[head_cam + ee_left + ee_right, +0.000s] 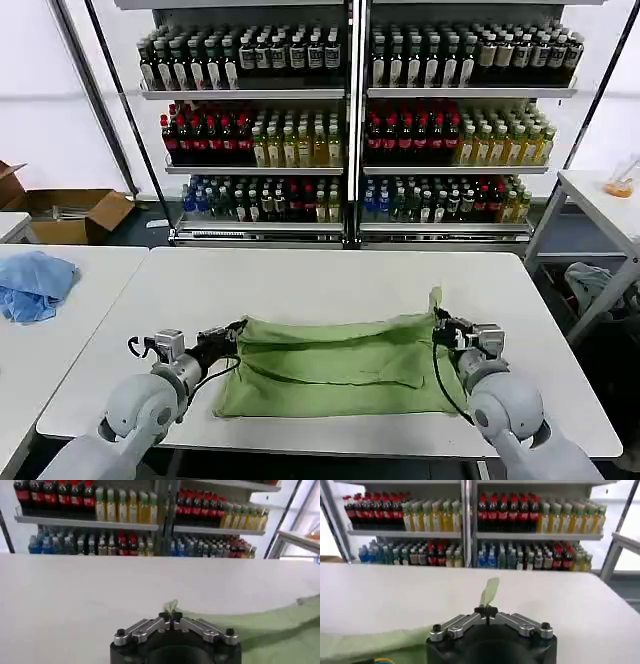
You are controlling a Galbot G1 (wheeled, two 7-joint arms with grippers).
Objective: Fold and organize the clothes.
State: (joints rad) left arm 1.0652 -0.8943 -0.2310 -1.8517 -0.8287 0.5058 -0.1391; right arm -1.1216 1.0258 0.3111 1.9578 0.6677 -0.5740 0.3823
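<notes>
The light green shirt (340, 365) lies folded into a wide band on the white table (330, 280), near the front edge. My left gripper (238, 328) is shut on the shirt's far left corner; in the left wrist view a tuft of green cloth (171, 605) sticks out past its closed tips (170, 616). My right gripper (440, 322) is shut on the far right corner, and a flap of fabric (490, 591) stands up from its tips (485, 612). Both corners are held slightly above the table.
A crumpled light blue cloth (34, 284) lies on a second table to the left. Shelves of bottles (350, 120) stand behind the table. A cardboard box (75, 213) sits on the floor at back left, and another table (600, 200) stands at the right.
</notes>
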